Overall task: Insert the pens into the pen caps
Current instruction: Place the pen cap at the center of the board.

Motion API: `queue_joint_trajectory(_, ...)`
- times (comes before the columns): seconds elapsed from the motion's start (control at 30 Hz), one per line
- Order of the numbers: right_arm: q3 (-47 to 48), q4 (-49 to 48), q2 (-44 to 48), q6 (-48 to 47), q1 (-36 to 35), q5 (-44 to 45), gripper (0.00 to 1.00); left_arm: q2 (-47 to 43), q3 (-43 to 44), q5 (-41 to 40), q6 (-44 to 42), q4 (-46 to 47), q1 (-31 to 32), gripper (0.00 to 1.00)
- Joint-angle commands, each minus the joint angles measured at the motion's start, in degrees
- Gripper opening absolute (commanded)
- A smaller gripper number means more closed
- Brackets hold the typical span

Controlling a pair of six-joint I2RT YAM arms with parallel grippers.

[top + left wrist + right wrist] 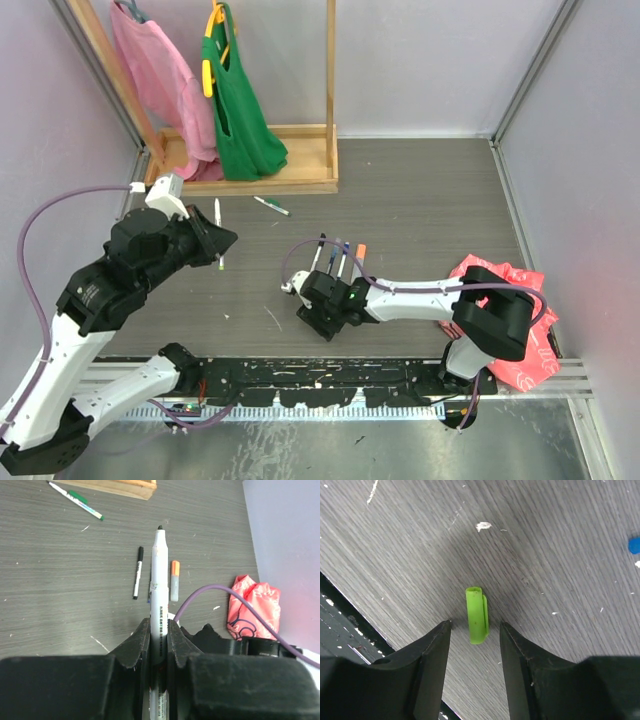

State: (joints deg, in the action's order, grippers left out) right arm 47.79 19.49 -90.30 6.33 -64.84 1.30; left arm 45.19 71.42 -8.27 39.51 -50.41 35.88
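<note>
Clamping a white pen (158, 570) in the left end effector (159, 626), straddling a light green pen cap (477, 615) with the right end effector (475, 624).
Gripping the barrel, black tip bare, above the worktop (420, 200) towards its left edge; parted either side of the cap, clear of it, by the near edge.

Black print on white pen (159, 580) barrel, unreadable.
</note>
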Motion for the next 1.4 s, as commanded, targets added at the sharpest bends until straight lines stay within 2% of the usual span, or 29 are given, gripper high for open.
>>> queue_joint_trajectory(0.0, -1.5, 2.0, 1.9, 4.3, -0.1, 4.6, 0.51, 1.1, 5.6, 0.0, 2.8, 2.3, -0.3, 0.00)
queue_joint_trajectory(0.17, -1.8, 3.3, 3.2, 7.1, 0.0, 7.1, 0.53, 2.4, 8.0, 0.4, 3.3, 2.9, -0.3, 0.02)
queue_joint_trajectory(0.43, -1.5, 5.3, 3.5, 9.9, 0.4, 10.3, 0.54, 1.7, 5.5, 1.5, 4.0, 7.0, -0.3, 0.02)
queue_joint_trajectory(0.67, -1.2, 5.7, 3.1, 10.6, 3.1, 13.8, 0.54, 1.4, 5.5, 0.9, 4.5, 7.1, -0.3, 0.00)
queue_joint_trajectory(1.2, 0.2, 1.8, 0.3, 8.0, 8.0, 11.7, 0.54, 1.0, 6.0, -0.1, 3.5, 8.1, -0.3, 0.00)
queue_joint_trajectory(1.37, 2.1, 1.1, -1.7, 7.4, 8.5, 8.3, 0.54, 1.0, 6.0, -0.7, 4.2, 7.6, -0.3, 0.00)
